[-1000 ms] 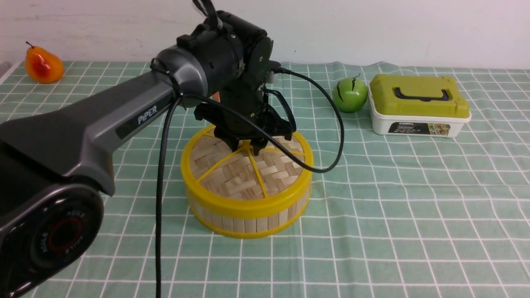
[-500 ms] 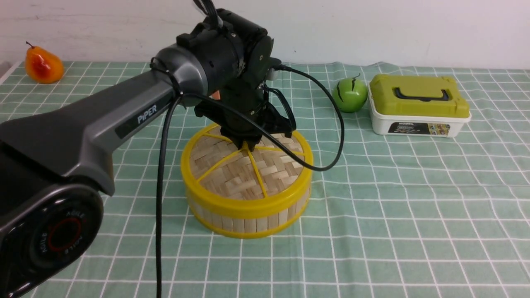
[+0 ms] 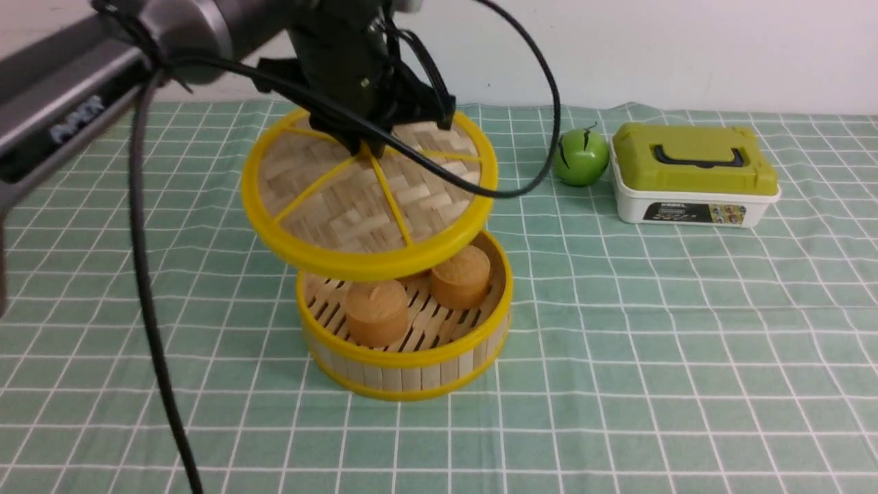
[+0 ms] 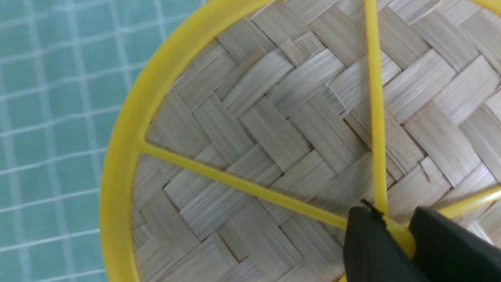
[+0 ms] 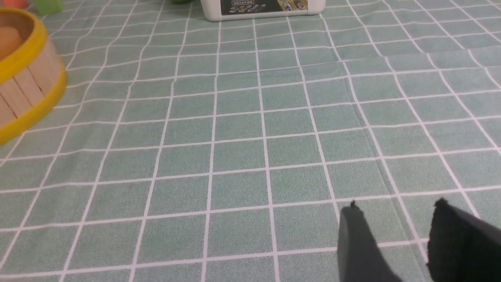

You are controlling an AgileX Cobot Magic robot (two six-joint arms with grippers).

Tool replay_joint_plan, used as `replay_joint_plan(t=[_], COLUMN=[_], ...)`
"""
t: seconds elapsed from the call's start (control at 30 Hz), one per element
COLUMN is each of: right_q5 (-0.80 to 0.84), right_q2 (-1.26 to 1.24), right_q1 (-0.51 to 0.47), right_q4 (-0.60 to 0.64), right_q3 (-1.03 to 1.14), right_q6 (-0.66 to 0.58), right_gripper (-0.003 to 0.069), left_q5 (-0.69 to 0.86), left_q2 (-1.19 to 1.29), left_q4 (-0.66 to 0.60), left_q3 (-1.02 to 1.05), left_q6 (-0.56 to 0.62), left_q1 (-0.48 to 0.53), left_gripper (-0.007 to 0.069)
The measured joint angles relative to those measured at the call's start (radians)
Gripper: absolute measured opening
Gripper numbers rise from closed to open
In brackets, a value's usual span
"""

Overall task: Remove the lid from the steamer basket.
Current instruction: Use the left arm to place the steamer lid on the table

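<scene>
My left gripper (image 3: 363, 145) is shut on the centre knob of the lid (image 3: 357, 206), a woven bamboo disc with yellow rim and spokes. The lid hangs tilted in the air, above and a little left of the steamer basket (image 3: 411, 360). The left wrist view shows the lid (image 4: 274, 129) filling the frame, with my gripper (image 4: 395, 231) pinching the knob. The basket stands open on the cloth with two round brown cakes (image 3: 376, 312) inside. Its wall also shows in the right wrist view (image 5: 23, 86). My right gripper (image 5: 395, 213) is open and empty, low over the cloth, right of the basket.
A green apple (image 3: 580, 157) and a white box with an olive-green lid (image 3: 693, 175) sit at the back right. The box's front also shows in the right wrist view (image 5: 262, 8). A green checked cloth (image 3: 651, 343) covers the table.
My left gripper closed on the knob and rose up and to the left, lifting the lid off the basket. The cakes inside now show.
</scene>
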Motion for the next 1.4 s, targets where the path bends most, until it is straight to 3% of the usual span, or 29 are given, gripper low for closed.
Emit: replay_joint_plan(t=[0.27,0.5,0.7,1.03,1.13,1.3,1.4], right_q5=[0.0,0.0,0.0,0.0,0.0,0.0,0.0], right_q2=[0.0,0.0,0.0,0.0,0.0,0.0,0.0], right_q1=[0.0,0.0,0.0,0.0,0.0,0.0,0.0], right_q4=[0.0,0.0,0.0,0.0,0.0,0.0,0.0], right_q3=[0.0,0.0,0.0,0.0,0.0,0.0,0.0], right_q6=[0.0,0.0,0.0,0.0,0.0,0.0,0.0], right_gripper=[0.0242,0.0242,0.0242,0.0242,0.0242,0.0242,0.0242], left_q5=[0.032,0.022,-0.262,-0.509,-0.556,-0.603,-0.584], left_q2=[-0.203,-0.344,-0.32,-0.214,-0.192,-0.179,-0.192], left_q4=[0.086,0.045,0.037,0.025,0.026,0.03,0.03], left_q3=[0.136,0.547,0.922,0.975,0.975,0.975,0.975], left_q6=[0.004,-0.128,-0.222,-0.232,-0.232,-0.232,-0.232], left_q1=[0.067,0.263,0.339,0.339,0.339,0.339,0.339], left_gripper=[0.0112,0.0112,0.0112,0.0118,0.0169,0.0335,0.0395])
